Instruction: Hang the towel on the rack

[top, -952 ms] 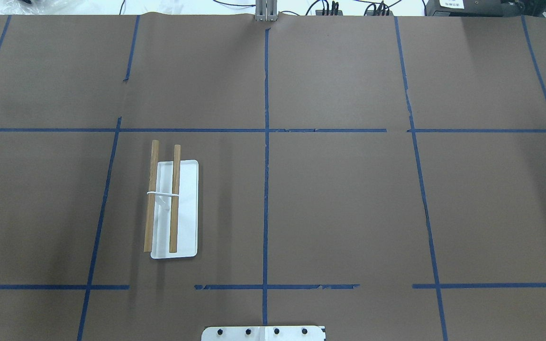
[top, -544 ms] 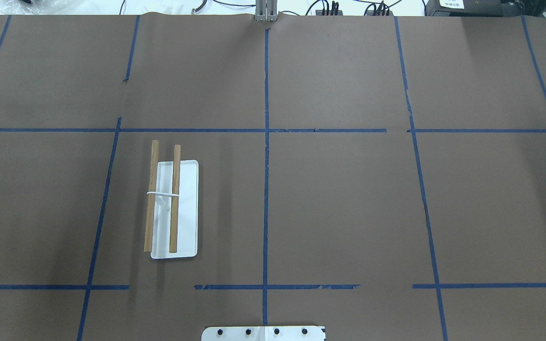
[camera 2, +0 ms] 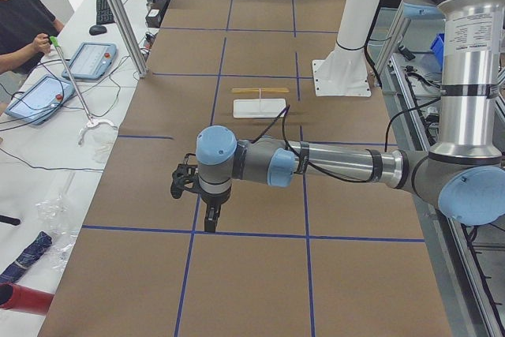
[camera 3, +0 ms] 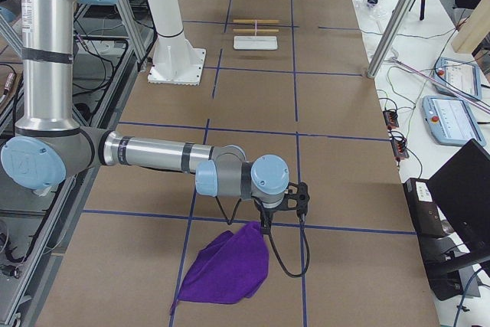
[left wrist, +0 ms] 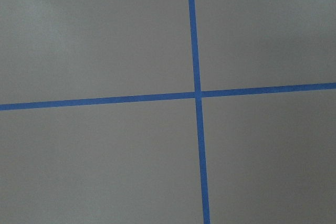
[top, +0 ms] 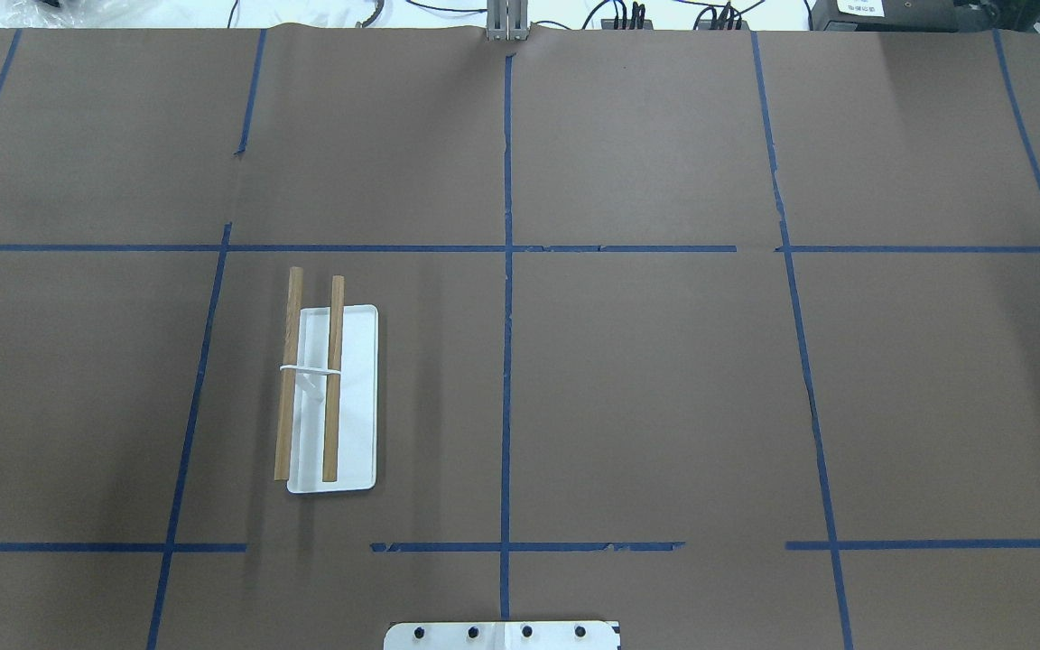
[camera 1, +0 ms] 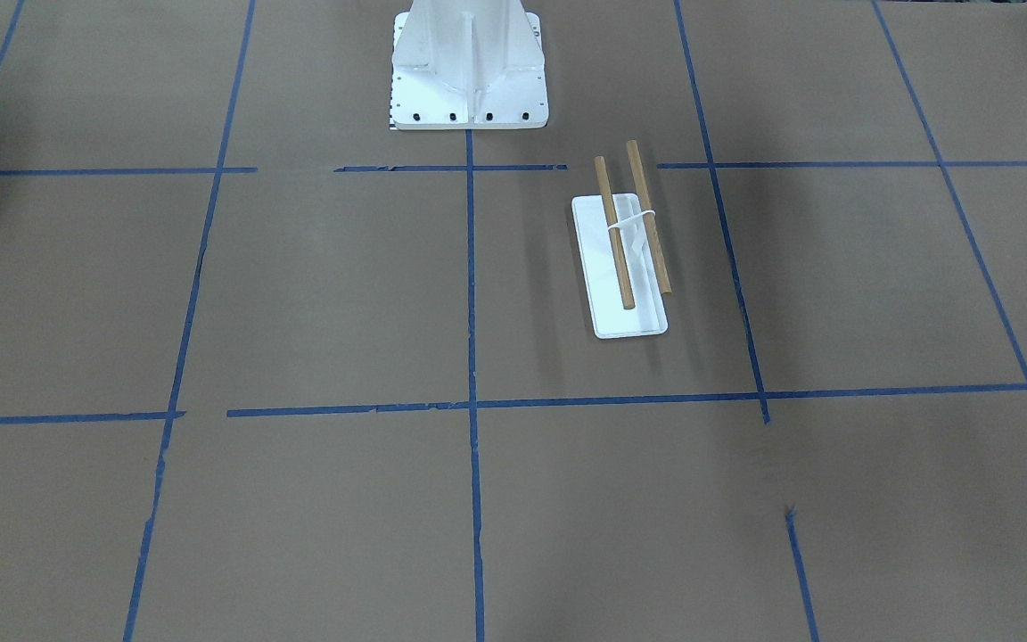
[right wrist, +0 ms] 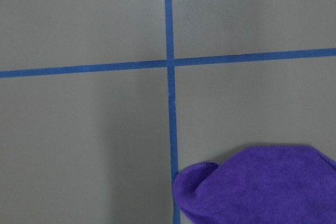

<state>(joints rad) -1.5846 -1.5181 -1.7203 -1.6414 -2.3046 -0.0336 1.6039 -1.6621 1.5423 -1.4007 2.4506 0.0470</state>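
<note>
While neither pincer shows in the overhead or front-facing views, each arm shows in a side view, stretched out over one end of the table (top: 664, 406), which is covered in brown paper and crossed by blue tape lines (top: 507, 361). The left gripper (camera 2: 211, 225) points down from well above the table at the robot's left end; from that view alone I cannot tell whether its fingers are wide or narrow, and the left wrist camera shows only paper and a tape crossing. The right gripper (camera 3: 265, 227) hangs at the robot's right end, near the edge of the towel (camera 3: 226, 267); whether it grips the cloth or merely stands over it cannot be told. The towel lies rumpled on the paper, purple, with a stitched edge, just beside a tape line. The rack (top: 333, 406) stands well apart from it, on the robot's left half of the table, near the white pedestal (camera 1: 467, 62), its two wooden dowels parallel, bare, and running away from the robot over the flat white base.
</note>
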